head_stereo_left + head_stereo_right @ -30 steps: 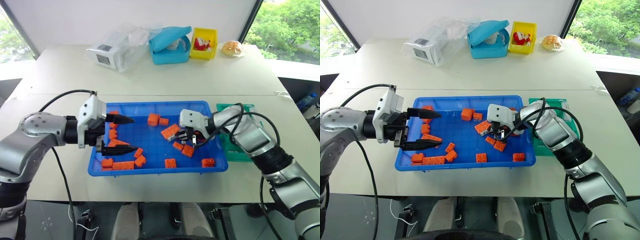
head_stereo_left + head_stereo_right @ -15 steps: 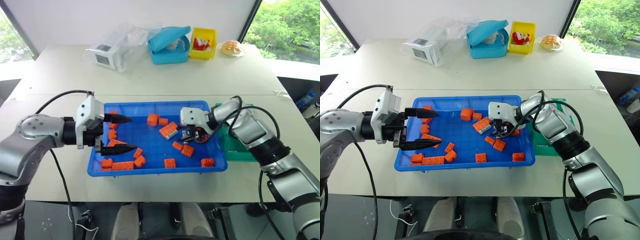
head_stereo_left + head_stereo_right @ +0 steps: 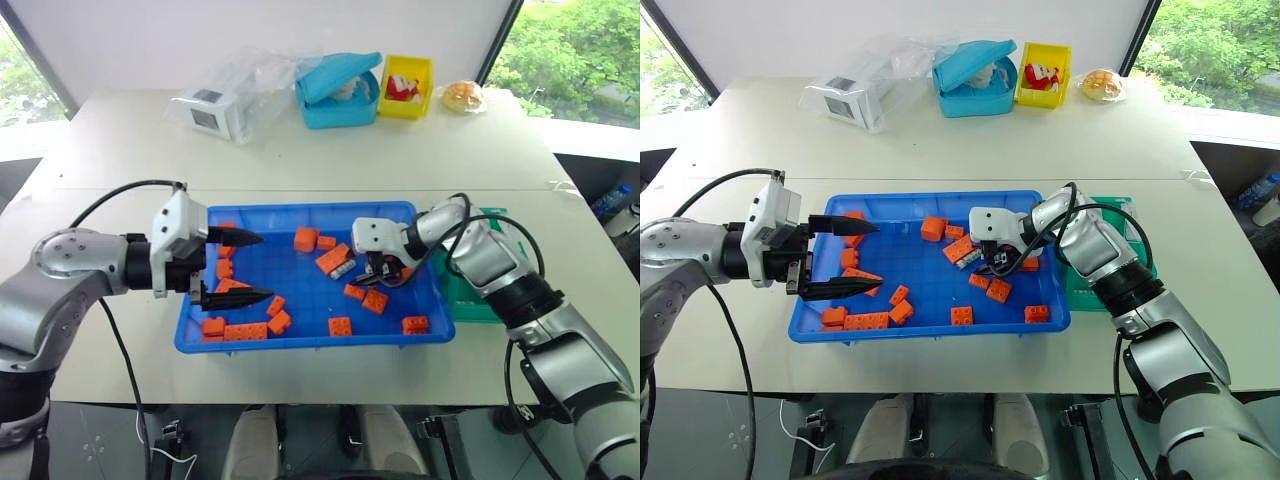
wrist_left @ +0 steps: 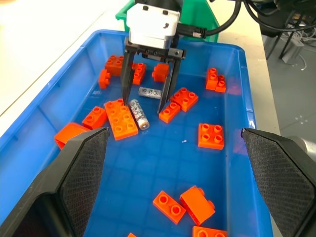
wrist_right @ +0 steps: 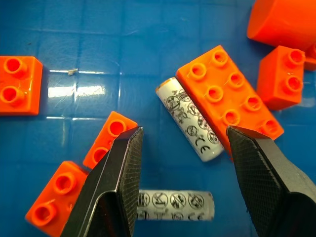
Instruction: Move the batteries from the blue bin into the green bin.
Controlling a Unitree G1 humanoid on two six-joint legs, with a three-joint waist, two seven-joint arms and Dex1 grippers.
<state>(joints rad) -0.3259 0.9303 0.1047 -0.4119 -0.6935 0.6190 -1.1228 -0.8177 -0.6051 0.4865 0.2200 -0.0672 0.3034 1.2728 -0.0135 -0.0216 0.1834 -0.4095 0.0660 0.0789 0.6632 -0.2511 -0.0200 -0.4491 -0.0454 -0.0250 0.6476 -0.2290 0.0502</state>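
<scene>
Silver-white batteries (image 5: 190, 119) with printed symbols lie among orange bricks (image 5: 228, 98); right claw (image 4: 147, 102) apart, left claw (image 3: 247, 268) apart.

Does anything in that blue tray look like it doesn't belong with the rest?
Yes. Two batteries lie loose on the floor of the blue tray, the odd ones among the orange toy bricks. One rests against a long brick, right under the open right gripper.
</scene>
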